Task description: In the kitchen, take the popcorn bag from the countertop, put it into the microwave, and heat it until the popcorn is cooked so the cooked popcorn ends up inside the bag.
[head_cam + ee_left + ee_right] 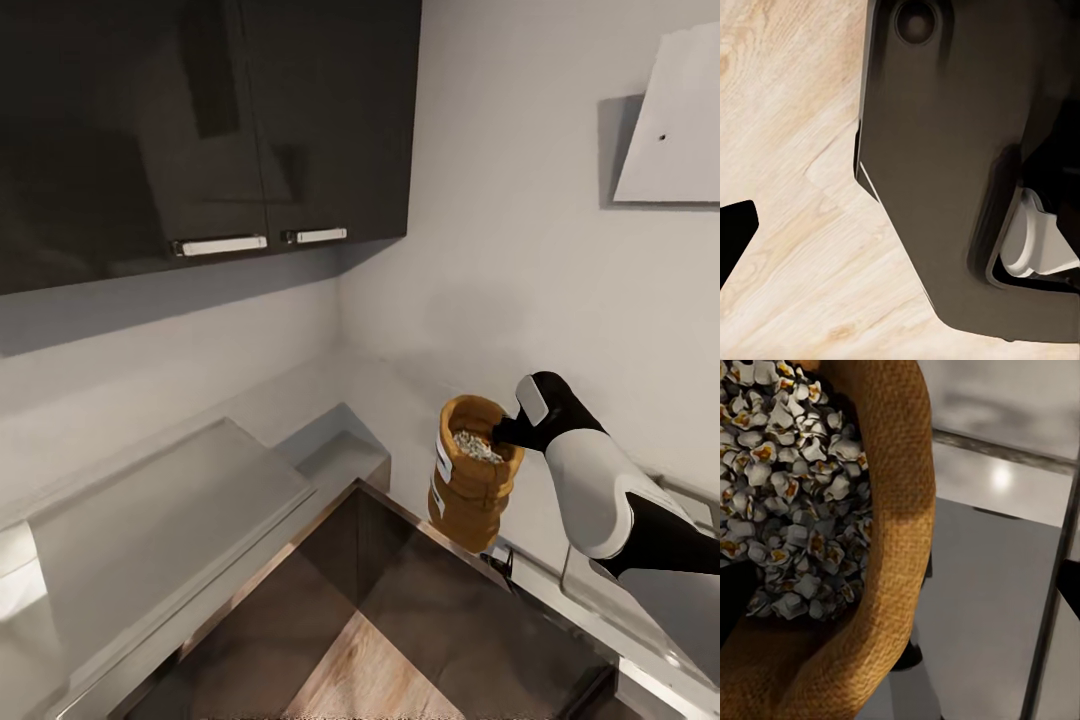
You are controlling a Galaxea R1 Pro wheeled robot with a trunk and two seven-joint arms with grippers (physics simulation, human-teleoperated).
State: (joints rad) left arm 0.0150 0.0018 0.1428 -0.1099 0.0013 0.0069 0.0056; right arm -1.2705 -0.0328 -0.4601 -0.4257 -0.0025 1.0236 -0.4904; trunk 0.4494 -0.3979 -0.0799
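The popcorn bag [472, 490], a tan woven sack with a rolled rim and white label, stands upright on the countertop near the kitchen's wall corner. My right gripper [505, 432] is open around its rim from the right. Pale popcorn [478, 446] fills the bag's mouth. In the right wrist view the popcorn [787, 487] shows as white puffed pieces with yellow centres inside the thick rim [896, 510]. The grey steel countertop [150, 510] runs along the left wall, below and left of the bag. The microwave is out of view. A dark tip [731, 232] sits at the left wrist view's edge.
Glossy dark wall cabinets [200, 130] hang at upper left, the white slanted hood [675, 120] at upper right. A dark glossy panel [400, 590] lies under the countertop, with wood floor [365, 665] below. A dark robot body part [945, 165] stands over wood floor [787, 112].
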